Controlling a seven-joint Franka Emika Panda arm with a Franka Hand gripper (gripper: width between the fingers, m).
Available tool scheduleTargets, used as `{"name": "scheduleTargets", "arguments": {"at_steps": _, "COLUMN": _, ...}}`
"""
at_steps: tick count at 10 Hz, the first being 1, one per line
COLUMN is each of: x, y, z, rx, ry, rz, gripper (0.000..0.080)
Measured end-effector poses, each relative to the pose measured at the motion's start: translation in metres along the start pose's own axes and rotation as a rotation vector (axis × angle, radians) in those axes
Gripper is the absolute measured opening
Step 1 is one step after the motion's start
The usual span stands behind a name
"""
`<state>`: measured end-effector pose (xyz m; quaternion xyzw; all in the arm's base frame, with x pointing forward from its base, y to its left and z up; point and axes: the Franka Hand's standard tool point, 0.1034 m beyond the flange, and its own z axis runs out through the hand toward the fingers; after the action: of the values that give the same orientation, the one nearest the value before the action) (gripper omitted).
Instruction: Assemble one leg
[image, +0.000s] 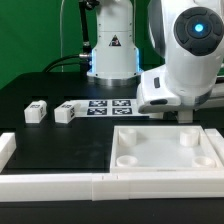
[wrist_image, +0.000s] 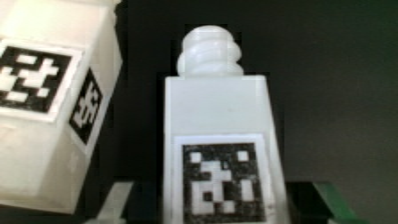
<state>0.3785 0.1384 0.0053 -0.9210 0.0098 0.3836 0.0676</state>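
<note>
In the wrist view a white leg (wrist_image: 219, 120) with a ribbed screw tip and a black-and-white tag lies between my gripper's (wrist_image: 222, 207) fingers. The fingers (wrist_image: 118, 203) stand on either side of it and the gripper is closed on it. A second tagged leg (wrist_image: 54, 100) lies close beside it. In the exterior view the gripper (image: 186, 114) is low at the table behind the far edge of the tray-like part (image: 165, 150), mostly hidden by the wrist. Two more legs (image: 36, 112) (image: 66, 113) lie at the exterior view's left.
The marker board (image: 110, 106) lies in the middle behind the tray-like part. A long white rail (image: 100, 186) runs along the front edge, with a short upright end piece (image: 6, 150) at the exterior view's left. The robot base (image: 112, 50) stands at the back.
</note>
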Motion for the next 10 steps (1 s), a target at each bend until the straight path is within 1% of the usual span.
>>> {"name": "scheduleTargets", "arguments": {"at_steps": 2, "x": -0.001, "y": -0.001, "z": -0.002, "rx": -0.001, "ry": -0.004, "rz": 0.006, "gripper": 0.029}}
{"name": "scheduleTargets", "arguments": {"at_steps": 3, "x": -0.008, "y": -0.002, "z": -0.011, "rx": -0.004, "ry": -0.008, "rz": 0.012, "gripper": 0.029}}
{"name": "scheduleTargets", "arguments": {"at_steps": 4, "x": -0.017, "y": -0.004, "z": -0.024, "rx": -0.008, "ry": -0.008, "rz": 0.011, "gripper": 0.0291}}
{"name": "scheduleTargets", "arguments": {"at_steps": 5, "x": -0.021, "y": -0.006, "z": -0.033, "rx": -0.008, "ry": -0.005, "rz": 0.011, "gripper": 0.0291}}
{"name": "scheduleTargets", "arguments": {"at_steps": 6, "x": -0.021, "y": -0.007, "z": -0.041, "rx": -0.003, "ry": 0.017, "rz": 0.01, "gripper": 0.0291}}
{"name": "scheduleTargets", "arguments": {"at_steps": 7, "x": -0.017, "y": -0.007, "z": -0.039, "rx": -0.003, "ry": 0.05, "rz": 0.01, "gripper": 0.0291}}
{"name": "scheduleTargets", "arguments": {"at_steps": 9, "x": -0.017, "y": -0.007, "z": -0.038, "rx": -0.003, "ry": 0.053, "rz": 0.01, "gripper": 0.0291}}
{"name": "scheduleTargets", "arguments": {"at_steps": 10, "x": -0.007, "y": -0.008, "z": -0.043, "rx": 0.0, "ry": 0.15, "rz": 0.008, "gripper": 0.0291}}
